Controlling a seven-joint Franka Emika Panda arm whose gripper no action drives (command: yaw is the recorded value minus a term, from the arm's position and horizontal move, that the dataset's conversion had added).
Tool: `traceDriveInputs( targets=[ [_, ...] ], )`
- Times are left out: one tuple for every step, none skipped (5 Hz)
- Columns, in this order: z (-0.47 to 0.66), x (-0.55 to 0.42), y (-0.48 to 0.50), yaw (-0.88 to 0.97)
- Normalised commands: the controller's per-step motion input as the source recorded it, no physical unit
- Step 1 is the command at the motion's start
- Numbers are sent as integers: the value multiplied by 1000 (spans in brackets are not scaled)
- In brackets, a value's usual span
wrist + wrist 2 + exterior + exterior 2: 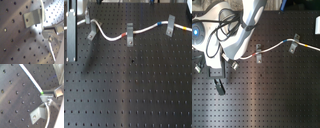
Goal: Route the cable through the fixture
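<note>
Fixture (32,18): just beside my gripper (51,37), leaning diagonally.
Cable (31,77): long axis runs past the clip.
Jaws: apparently clamped on cable.

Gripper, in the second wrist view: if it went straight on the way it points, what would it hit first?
Probably the black perforated board, just beside the small grey clip. The gripper points down at the board, seemingly shut on the white cable; how far above it hangs is unclear.

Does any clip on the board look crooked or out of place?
In the first exterior view, the fixture leans diagonally, while the middle clip stands upright. The cable curves beside it. Nothing looks damaged.
</note>
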Motion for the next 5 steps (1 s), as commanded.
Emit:
traceDriveInputs(
  targets=[
    [306, 0, 49, 0],
    [463, 2, 17, 0],
    [409, 6, 16, 0],
    [223, 11, -95, 49],
    [39, 3, -38, 60]
  ],
)
